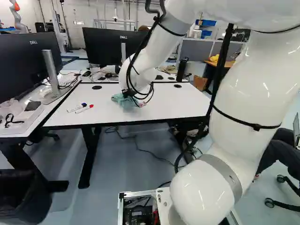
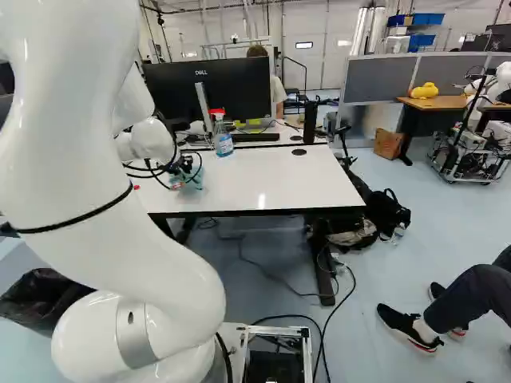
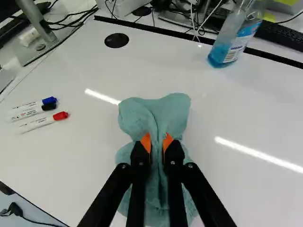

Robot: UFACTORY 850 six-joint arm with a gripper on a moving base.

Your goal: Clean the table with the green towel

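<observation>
At the end of my arm, the gripper (image 1: 127, 94) is low over the white table (image 1: 159, 104). The green towel (image 1: 123, 101) lies bunched on the tabletop beneath it. In the wrist view the gripper (image 3: 157, 143) is shut on a raised fold of the towel (image 3: 168, 111), an orange pad pressing from each side. Cloth spreads ahead of the fingers and under them, and the fingers cover part of it. The towel (image 2: 192, 180) also shows beside my arm in the right base view.
Markers (image 3: 40, 122) lie on the table to one side of the towel. A spray bottle (image 2: 223, 137) stands near the far edge, before a monitor (image 2: 227, 89). Another monitor (image 1: 28, 61) stands left. Another robot (image 2: 487, 112) is far right; a seated person's legs show nearer.
</observation>
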